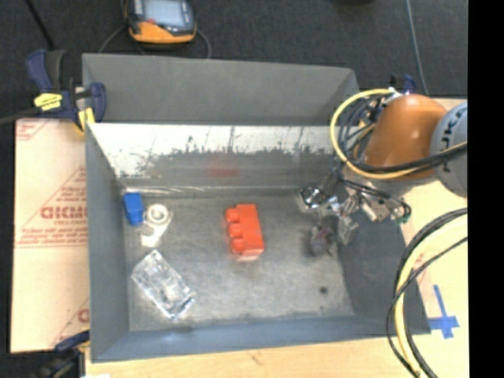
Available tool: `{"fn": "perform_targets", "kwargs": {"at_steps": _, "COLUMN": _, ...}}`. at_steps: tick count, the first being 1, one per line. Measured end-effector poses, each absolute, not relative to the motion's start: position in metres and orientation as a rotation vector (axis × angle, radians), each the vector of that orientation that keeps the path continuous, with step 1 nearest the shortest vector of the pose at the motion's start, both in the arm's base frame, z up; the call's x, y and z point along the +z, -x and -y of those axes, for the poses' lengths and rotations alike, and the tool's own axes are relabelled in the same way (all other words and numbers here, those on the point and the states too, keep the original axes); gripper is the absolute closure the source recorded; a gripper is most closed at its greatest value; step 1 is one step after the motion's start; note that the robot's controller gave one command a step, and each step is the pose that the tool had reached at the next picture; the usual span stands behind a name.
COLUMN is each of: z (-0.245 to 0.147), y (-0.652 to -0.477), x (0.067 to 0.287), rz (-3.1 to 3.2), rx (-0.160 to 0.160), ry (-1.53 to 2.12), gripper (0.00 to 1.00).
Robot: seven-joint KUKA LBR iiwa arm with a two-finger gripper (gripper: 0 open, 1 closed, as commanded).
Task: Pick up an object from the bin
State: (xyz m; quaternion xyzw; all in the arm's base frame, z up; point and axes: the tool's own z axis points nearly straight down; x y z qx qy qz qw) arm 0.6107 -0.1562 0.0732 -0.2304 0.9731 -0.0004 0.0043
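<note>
Where the floor of the grey metal bin (pixel 236 93) nears its right wall, the pincer (pixel 324 239) hangs low; whether spread or pressed together cannot be told. Orange studded plastic block (pixel 244 230) lies mid-bin, apart leftward. Small blue block (pixel 132 208), white roll (pixel 156 217), clear crumpled plastic packet (pixel 163 286): left side.

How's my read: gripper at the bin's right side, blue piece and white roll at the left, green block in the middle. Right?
Not quite. The block in the middle is orange, not green, as the camera view shows. The rest holds: the gripper is at the right side of the bin, and the blue piece and white roll lie at the left.
</note>
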Motion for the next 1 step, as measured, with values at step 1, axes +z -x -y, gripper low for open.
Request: {"fn": "perform_targets", "kwargs": {"at_steps": 1, "z": 0.1553, "y": -0.6051, "x": 0.2091, "rz": -3.005, "rx": -0.012, "ry": 0.874, "gripper": 1.00}}
